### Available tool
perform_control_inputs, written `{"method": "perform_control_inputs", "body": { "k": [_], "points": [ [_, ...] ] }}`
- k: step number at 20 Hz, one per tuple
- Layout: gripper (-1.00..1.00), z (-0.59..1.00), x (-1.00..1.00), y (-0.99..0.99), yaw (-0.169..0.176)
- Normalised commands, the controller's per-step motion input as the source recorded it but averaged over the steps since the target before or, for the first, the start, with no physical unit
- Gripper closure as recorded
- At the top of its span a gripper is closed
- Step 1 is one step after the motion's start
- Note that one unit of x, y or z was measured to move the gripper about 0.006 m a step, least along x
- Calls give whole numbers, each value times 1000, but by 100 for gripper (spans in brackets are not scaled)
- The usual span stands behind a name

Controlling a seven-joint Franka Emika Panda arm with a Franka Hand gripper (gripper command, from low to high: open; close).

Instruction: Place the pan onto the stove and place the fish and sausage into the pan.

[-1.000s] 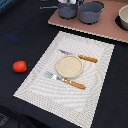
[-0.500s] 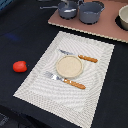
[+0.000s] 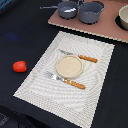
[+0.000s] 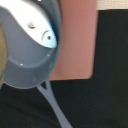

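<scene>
**Sitting pretty: pan on the stove, fish inside, sausage way off on its own**

Looking at the exterior view, the pan sits on the stove near the top middle of the frame, its thin handle poking out toward the exterior view's left, past the board's edge. Right beside it, toward the exterior view's right, is a deeper grey pot, and they look like they're touching or nearly so. There's something pale inside the pan, but it's too small to make out from here.

The wrist view clears that up: the fish lies inside the pan, white with a little dark eye, resting up against the wall.

The sausage is down on the black table at the left side of the frame, well apart from the stove and off the striped placemat. On the placemat there's a round tan plate between a fork and a knife, both wooden-handled.

The gripper isn't visible in either shot, so I can't tell whether it's released or clenched.
</scene>
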Motion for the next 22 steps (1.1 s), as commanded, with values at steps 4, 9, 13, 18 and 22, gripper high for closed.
{"method": "perform_control_inputs", "body": {
  "k": [4,9,13,18,22],
  "points": [
    [-100,354,18,-990,0],
    [-100,202,6,-993,0],
    [-100,53,0,-992,0],
    [-100,0,0,-999,0],
    [-100,-116,0,-1000,0]
  ]
}}
